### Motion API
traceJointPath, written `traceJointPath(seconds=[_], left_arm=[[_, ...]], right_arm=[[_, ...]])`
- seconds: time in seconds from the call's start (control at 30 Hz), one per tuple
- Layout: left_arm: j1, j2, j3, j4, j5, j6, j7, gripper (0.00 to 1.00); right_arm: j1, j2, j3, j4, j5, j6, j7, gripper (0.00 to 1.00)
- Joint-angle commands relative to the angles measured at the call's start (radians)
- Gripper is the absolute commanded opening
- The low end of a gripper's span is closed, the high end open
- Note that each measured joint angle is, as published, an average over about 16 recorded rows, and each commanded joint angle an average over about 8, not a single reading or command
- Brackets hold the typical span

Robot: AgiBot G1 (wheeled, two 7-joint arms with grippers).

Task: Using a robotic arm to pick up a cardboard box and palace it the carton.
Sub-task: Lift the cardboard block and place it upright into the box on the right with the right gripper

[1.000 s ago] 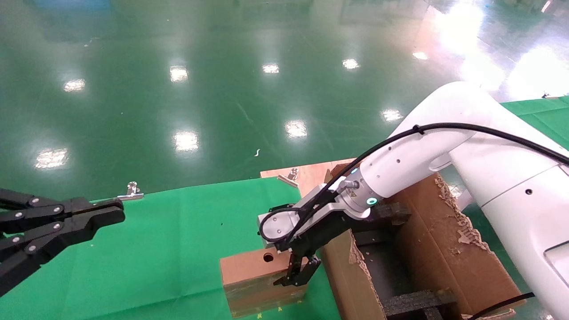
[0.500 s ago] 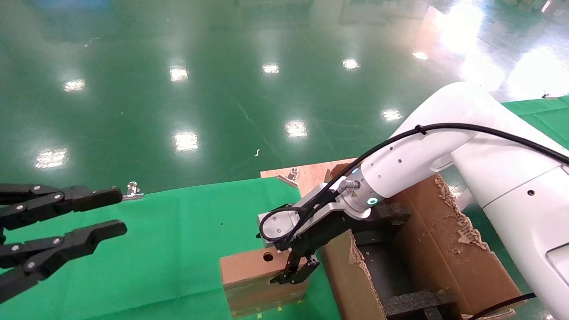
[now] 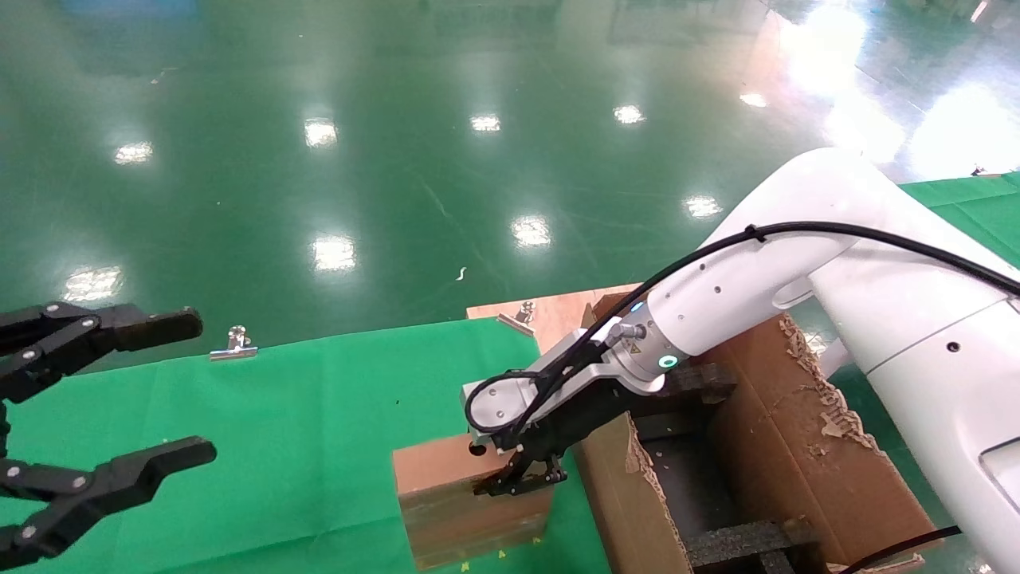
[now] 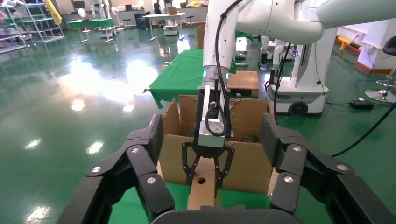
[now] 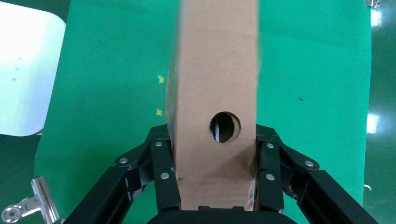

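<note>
The small brown cardboard box (image 3: 446,494) with a round hole stands on the green cloth, right next to the large torn carton (image 3: 765,446) with black foam inside. My right gripper (image 3: 518,478), on the white arm, is down over the box's end and closing on it. In the right wrist view its fingers (image 5: 162,163) are at both sides of the box (image 5: 217,70). My left gripper (image 3: 195,388) hangs open and empty at the far left, well away. The left wrist view shows the left gripper (image 4: 212,135), the box (image 4: 203,186), the right gripper (image 4: 204,175) and the carton (image 4: 252,163).
A metal clip (image 3: 233,344) sits on the far edge of the green cloth (image 3: 319,414). A bare wooden board (image 3: 558,311) with a second clip lies behind the carton. Glossy green floor lies beyond the table.
My right gripper, already down over the box, has begun to close on its sides. My left gripper has opened from shut to about half open.
</note>
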Motion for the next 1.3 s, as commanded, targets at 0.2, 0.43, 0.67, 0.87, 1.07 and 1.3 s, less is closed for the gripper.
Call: traceJointPath(seconds=[0.2, 0.43, 0.67, 0.87, 1.07, 1.3], left_arm=[[0.000, 0.000, 0.000, 0.000, 0.000, 0.000, 0.000, 1.00], [0.000, 0.000, 0.000, 0.000, 0.000, 0.000, 0.000, 1.00], [0.000, 0.000, 0.000, 0.000, 0.000, 0.000, 0.000, 1.00], [0.000, 0.000, 0.000, 0.000, 0.000, 0.000, 0.000, 1.00], [0.000, 0.000, 0.000, 0.000, 0.000, 0.000, 0.000, 1.00], [0.000, 0.000, 0.000, 0.000, 0.000, 0.000, 0.000, 1.00]], right_arm=[[0.000, 0.001, 0.001, 0.000, 0.001, 0.001, 0.001, 0.00], [0.041, 0.009, 0.015, -0.013, 0.024, -0.002, 0.004, 0.00], [0.179, 0.038, 0.035, -0.072, 0.075, -0.025, -0.005, 0.00], [0.323, 0.083, 0.014, -0.153, 0.124, -0.037, -0.044, 0.00], [0.438, 0.129, -0.049, -0.219, 0.185, -0.044, -0.077, 0.00], [0.510, 0.196, -0.150, -0.259, 0.254, -0.044, -0.085, 0.00]])
